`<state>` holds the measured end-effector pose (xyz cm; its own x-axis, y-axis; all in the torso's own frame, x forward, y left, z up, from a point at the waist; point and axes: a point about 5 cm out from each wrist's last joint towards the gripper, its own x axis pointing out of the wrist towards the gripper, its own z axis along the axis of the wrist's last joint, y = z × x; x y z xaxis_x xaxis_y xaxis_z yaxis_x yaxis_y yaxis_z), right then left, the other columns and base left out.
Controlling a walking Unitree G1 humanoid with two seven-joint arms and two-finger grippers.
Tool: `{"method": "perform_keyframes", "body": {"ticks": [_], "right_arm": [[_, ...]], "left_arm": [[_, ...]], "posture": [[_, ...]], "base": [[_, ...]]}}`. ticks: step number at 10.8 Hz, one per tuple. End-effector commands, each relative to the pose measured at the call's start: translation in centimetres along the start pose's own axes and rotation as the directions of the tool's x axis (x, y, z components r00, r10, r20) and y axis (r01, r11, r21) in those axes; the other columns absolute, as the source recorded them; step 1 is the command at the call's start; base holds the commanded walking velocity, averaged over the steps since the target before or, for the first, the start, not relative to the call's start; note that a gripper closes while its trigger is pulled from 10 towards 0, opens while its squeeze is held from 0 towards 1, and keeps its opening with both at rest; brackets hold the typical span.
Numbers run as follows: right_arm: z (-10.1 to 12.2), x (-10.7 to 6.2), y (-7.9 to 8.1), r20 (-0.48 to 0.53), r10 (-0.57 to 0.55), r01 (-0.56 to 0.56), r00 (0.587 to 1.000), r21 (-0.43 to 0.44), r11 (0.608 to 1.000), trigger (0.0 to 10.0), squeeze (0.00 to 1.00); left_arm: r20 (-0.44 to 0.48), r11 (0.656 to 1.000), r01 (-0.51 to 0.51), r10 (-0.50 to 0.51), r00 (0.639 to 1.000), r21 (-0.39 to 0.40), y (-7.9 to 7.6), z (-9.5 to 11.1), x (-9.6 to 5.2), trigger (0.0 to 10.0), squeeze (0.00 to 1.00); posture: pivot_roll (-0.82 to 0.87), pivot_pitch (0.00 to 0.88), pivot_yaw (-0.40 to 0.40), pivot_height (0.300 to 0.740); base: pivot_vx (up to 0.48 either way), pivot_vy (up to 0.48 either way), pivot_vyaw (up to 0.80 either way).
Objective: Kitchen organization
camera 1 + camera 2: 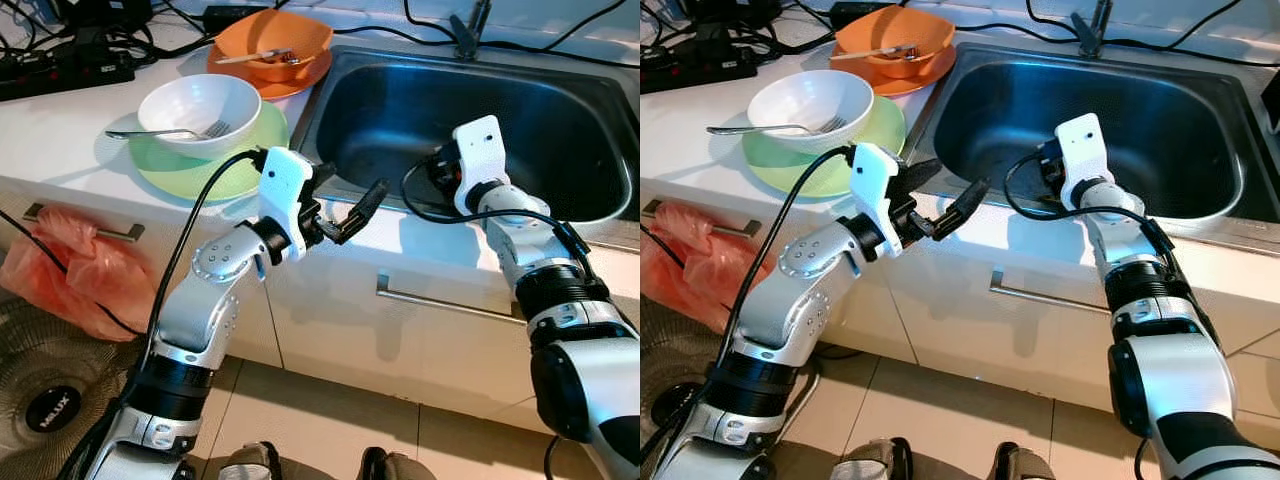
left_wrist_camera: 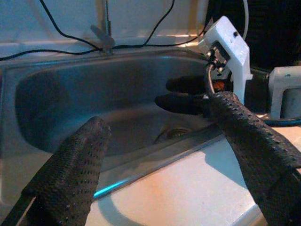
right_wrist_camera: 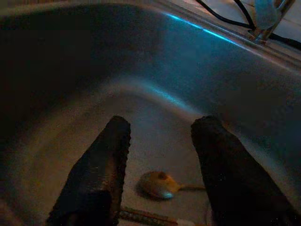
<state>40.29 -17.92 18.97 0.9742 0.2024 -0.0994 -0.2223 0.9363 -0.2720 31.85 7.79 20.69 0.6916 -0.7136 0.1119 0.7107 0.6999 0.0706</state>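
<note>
- Nearest, the left pincer (image 1: 340,205) hovers over the front lip of the table (image 1: 60,140), just outside the sink (image 1: 560,200); its fingers stand apart, holding nothing.
- A little further in, the right pincer (image 3: 160,165) hovers over the sink at about rim height, fingers apart and empty, pointing mostly forward.
- Directly below and between those fingers lies a spoon (image 3: 160,184) (small, dim in the shade), bowl toward the left finger, its handle running off beneath the right finger, so its long axis lies roughly across the gap. The right arm is clearly the nearer one; I judge a descent, perhaps with a wrist turn to close across the handle, would be needed.
- Behind the left arm, on the table, a white bowl (image 1: 195,110) with a fork (image 1: 170,131) sits on a green plate (image 1: 200,165).
- Farthest, an orange bowl (image 1: 275,45) holding cutlery rests on an orange plate (image 1: 300,80), beside the sink's back corner.
</note>
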Motion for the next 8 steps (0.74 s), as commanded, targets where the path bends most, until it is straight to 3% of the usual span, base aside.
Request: {"method": "perform_keyframes", "body": {"ticks": [1, 3, 4, 5, 6, 7, 8], "right_arm": [[-0.4, -0.1, 0.6, -0.004, 0.024, -0.024, 1.0, 0.01, 1.0, 10.0, 1.0], [1.6, -0.8, 2.1, 0.077, 0.106, -0.109, 0.991, 0.039, 0.993, 10.0, 1.0], [2.4, -1.8, 3.7, 0.124, 0.202, -0.204, 0.972, 0.009, 0.979, 10.0, 1.0], [2.8, -2.5, 4.5, 0.152, 0.262, -0.263, 0.953, -0.012, 0.965, 10.0, 1.0], [2.7, -3.5, 5.5, 0.156, 0.32, -0.32, 0.935, -0.021, 0.947, 10.0, 1.0], [2.4, -3.7, 5.6, 0.141, 0.317, -0.319, 0.938, -0.014, 0.948, 10.0, 1.0], [2.3, -3.8, 5.4, 0.136, 0.31, -0.313, 0.941, 0.003, 0.95, 10.0, 1.0]], "left_arm": [[0.042, 0.997, -0.061, 0.059, 0.997, 0.042, 0.8, 0.9, 0.0, 10.0, 0.0], [0.143, 0.963, -0.26, 0.248, 0.958, 0.069, 3.0, 2.3, -0.6, 10.0, 0.0], [0.162, 0.917, -0.379, 0.358, 0.92, 0.122, 4.6, 2.9, -1.3, 10.0, 0.0], [0.175, 0.889, -0.433, 0.408, 0.896, 0.149, 5.4, 3.2, -1.6, 10.0, 0.0], [0.245, 0.805, -0.562, 0.516, 0.821, 0.189, 7.0, 4.3, -2.7, 10.0, 0.0], [0.296, 0.741, -0.649, 0.589, 0.752, 0.174, 7.9, 4.6, -3.8, 10.0, 0.0], [0.411, 0.681, -0.729, 0.646, 0.643, 0.07, 8.0, 5.3, -5.5, 10.0, 0.0]], "posture": [[0.04, 0.141, 0.014, 0.74], [0.03, 0.141, 0.021, 0.74], [0.03, 0.138, 0.021, 0.74], [0.03, 0.135, 0.022, 0.74], [0.03, 0.131, 0.022, 0.74], [0.03, 0.128, 0.021, 0.74], [0.03, 0.125, 0.016, 0.74]], "base": [[0.0, 0.0, 0.0], [0.0, 0.0, 0.0], [0.0, 0.0, 0.0], [0.0, 0.0, 0.0], [0.0, 0.0, 0.0], [0.0, 0.0, 0.0], [0.0, 0.0, 0.0]]}}
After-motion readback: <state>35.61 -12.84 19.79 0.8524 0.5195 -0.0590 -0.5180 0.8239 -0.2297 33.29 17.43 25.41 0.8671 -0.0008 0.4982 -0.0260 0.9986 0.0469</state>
